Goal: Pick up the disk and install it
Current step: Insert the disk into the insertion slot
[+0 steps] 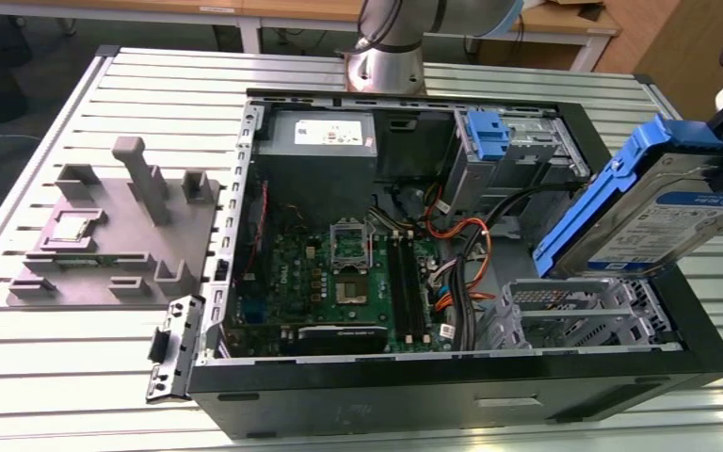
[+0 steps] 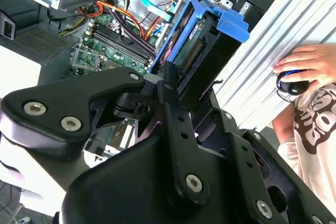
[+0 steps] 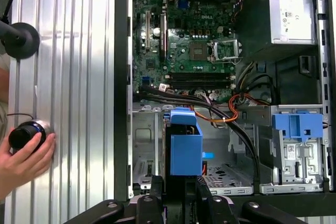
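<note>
Exterior view: disk (image 1: 669,221) tilted, blue bracket uppermost, over cage (image 1: 575,315) in case (image 1: 437,391), at exterior view's right. Second wrist view: gripper (image 2: 184,85) clamped on disk's end.

I see the disk (image 1: 669,221) as silver with a white-and-blue label, framed by a bright blue bracket (image 1: 610,193). My pincer (image 3: 181,195) is black. The case (image 1: 462,400) is black too, its motherboard (image 1: 336,273) green, its loose cables (image 1: 482,243) orange. The tabletop (image 1: 60,377) is silvery, ribbed in long parallel lines; the moulded fixture (image 1: 110,235) is plain grey.
</note>
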Tool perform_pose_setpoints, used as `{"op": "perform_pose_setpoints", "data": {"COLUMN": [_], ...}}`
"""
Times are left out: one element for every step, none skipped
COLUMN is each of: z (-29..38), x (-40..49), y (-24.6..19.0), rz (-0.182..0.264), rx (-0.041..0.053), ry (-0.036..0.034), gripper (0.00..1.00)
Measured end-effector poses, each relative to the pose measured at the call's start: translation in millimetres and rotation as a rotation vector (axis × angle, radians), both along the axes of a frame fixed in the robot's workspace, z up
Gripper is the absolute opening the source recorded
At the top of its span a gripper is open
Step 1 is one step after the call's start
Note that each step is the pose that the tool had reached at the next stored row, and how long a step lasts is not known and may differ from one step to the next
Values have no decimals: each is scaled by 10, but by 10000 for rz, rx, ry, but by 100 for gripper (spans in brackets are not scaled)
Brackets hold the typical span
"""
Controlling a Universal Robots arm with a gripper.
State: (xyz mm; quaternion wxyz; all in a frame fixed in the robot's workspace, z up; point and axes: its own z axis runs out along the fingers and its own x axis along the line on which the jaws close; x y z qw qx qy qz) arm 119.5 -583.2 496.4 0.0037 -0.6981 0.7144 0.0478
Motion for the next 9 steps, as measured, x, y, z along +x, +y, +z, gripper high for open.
{"op": "perform_pose_setpoints", "data": {"z": [-10,-22,-33,-45,-54,-63,-71,-80,-88], "x": [0,0,0,0,0,0,0,0,0], "y": [0,0,0,0,-1,-1,-1,-1,-1], "rz": [0,0,0,1,0,0,0,4,13], "rx": [1,0,0,1,1,1,0,0,0], "ry": [0,0,0,0,0,0,0,0,-1], "gripper": [35,35,35,35,35,35,35,35,35]}}
